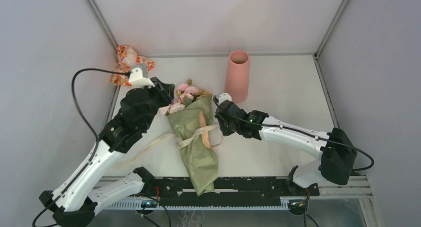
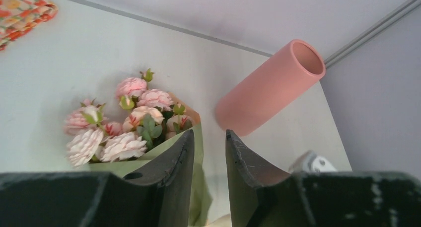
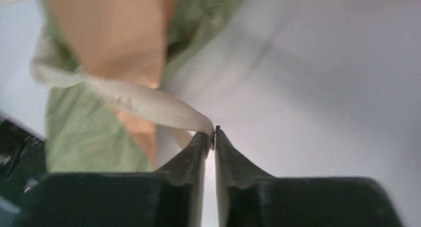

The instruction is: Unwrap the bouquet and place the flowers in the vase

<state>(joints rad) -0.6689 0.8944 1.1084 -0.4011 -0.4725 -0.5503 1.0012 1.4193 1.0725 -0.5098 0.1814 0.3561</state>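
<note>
The ribbon [image 3: 149, 105] is limp and light; take its free end. The right gripper [image 3: 214, 130] pinches it; the left gripper [image 2: 209, 134] fingers stand apart, empty.

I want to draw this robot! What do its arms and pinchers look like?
Both the left arm and right arm are white links with chunky black joints. A thin black cable loops along each. The left gripper and right gripper have two dark, scuffed, wedge-shaped fingers.

We can read no writing anywhere here: no label, brand, number or sign shows on the bouquet [image 1: 198, 147], its ribbon [image 3: 149, 105], the vase [image 1: 237, 75], the patterned bundle [image 1: 128, 58] or the surface [image 1: 283, 88].
</note>
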